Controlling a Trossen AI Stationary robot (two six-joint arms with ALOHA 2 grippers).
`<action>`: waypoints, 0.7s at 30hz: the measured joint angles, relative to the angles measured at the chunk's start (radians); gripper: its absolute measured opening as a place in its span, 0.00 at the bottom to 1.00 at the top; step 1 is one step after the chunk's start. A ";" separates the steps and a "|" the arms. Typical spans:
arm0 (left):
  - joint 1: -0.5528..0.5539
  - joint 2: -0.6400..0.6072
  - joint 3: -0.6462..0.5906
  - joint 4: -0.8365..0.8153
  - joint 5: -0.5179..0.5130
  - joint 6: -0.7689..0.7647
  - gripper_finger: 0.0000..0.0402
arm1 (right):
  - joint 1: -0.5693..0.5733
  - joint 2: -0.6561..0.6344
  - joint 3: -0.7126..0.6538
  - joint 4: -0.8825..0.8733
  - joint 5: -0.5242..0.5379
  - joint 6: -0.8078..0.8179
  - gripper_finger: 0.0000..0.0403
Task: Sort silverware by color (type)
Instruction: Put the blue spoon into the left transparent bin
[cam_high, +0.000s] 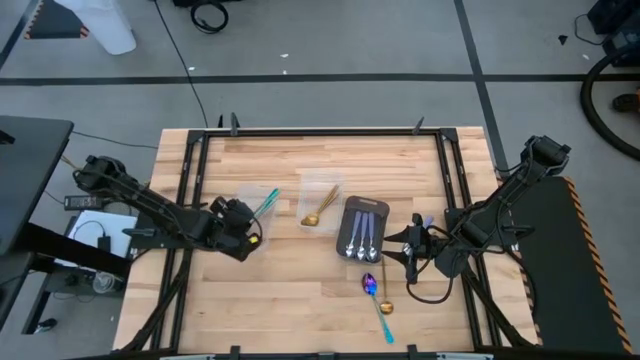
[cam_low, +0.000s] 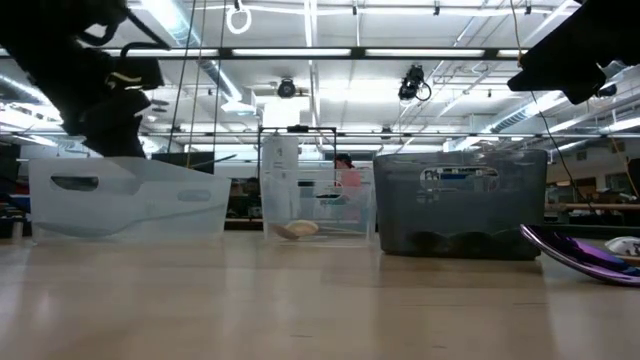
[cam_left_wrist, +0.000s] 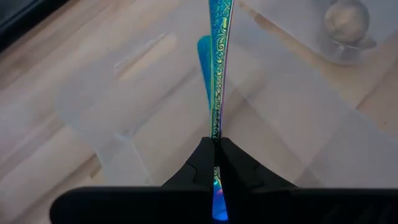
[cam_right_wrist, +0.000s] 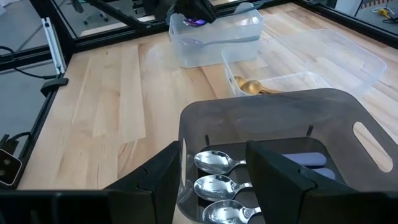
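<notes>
My left gripper (cam_high: 243, 222) is shut on an iridescent spoon (cam_left_wrist: 217, 68) with a teal handle, over the left clear tub (cam_high: 252, 212). My right gripper (cam_high: 410, 250) hovers open at the near-right end of the dark grey tray (cam_right_wrist: 292, 124), touching nothing. Three silver spoons (cam_right_wrist: 214, 163) lie in that tray. Gold spoons lie in the middle clear tub. One purple-and-teal spoon (cam_high: 376, 292) and one gold spoon (cam_high: 387, 300) lie flat on the table near the tray. My left gripper pinches the spoon's patterned teal handle at its narrow end (cam_left_wrist: 216, 134) between the two shut fingers. The fingers lie along the spoon, and the handle runs straight out past the fingertips over the tub's inside. Whether the spoon touches the tub, I cannot tell.
The two clear tubs and the grey tray stand in a row across the table's middle (cam_low: 130, 200) (cam_low: 315, 200) (cam_low: 460, 205). Black frame rails (cam_high: 190, 170) run along the table's left and right sides. Bare wood lies on the near side (cam_high: 290, 300) and the far side.
</notes>
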 joint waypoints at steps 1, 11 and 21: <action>-0.008 0.000 -0.008 0.005 -0.003 -0.021 0.04 | 0.000 0.000 0.000 0.000 0.000 0.000 0.47; -0.073 0.000 -0.025 0.001 -0.016 -0.141 0.04 | 0.000 0.000 0.000 0.000 0.001 0.000 0.47; -0.084 0.001 -0.025 0.002 0.013 -0.268 0.04 | -0.006 0.000 0.000 0.000 0.002 -0.007 0.47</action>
